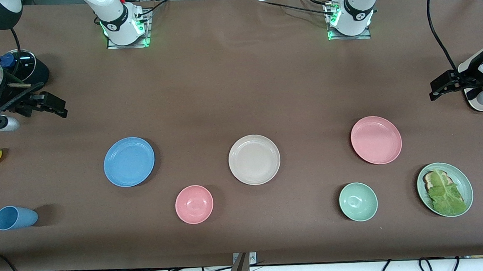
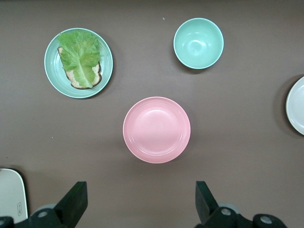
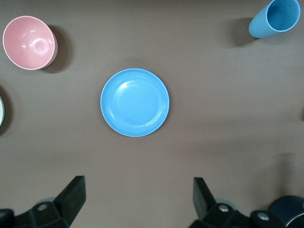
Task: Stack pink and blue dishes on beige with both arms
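Beige plate bare mid-surface, between blue plate and pink plate. Nearby: pink bowl, green bowl, lettuce plate. Left gripper, right gripper: both released, aloft, holding nothing.

No legible text, labels or numbers anywhere.

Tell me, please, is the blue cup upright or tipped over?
Tipped over: the blue cup lies on its side on the table.
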You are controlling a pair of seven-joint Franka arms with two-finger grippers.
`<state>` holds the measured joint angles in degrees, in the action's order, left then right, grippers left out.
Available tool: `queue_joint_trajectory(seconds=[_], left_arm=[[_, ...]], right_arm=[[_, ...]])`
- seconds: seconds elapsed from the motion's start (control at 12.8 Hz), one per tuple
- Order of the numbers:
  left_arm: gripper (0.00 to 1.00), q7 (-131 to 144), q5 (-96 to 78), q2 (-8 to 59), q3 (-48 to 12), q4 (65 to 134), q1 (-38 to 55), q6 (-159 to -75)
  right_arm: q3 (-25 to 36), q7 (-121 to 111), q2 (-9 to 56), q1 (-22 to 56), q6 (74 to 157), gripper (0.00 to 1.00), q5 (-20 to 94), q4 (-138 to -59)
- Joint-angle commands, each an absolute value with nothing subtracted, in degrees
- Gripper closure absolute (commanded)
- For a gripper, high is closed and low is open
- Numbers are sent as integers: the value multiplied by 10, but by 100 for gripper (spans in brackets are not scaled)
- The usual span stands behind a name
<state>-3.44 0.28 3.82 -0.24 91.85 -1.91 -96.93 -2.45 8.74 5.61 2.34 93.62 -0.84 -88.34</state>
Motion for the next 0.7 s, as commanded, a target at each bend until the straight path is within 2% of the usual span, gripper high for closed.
queue_joint_trajectory(seconds=[0.0, 0.62], left_arm=[[0, -41, 11, 31, -6, 925, -21, -976], [0, -41, 11, 31, -6, 925, -21, -976]], right_arm=[[-27, 70, 62, 18, 934, 0, -17, -872], [-27, 57, 62, 18, 935, 0, -24, -872]])
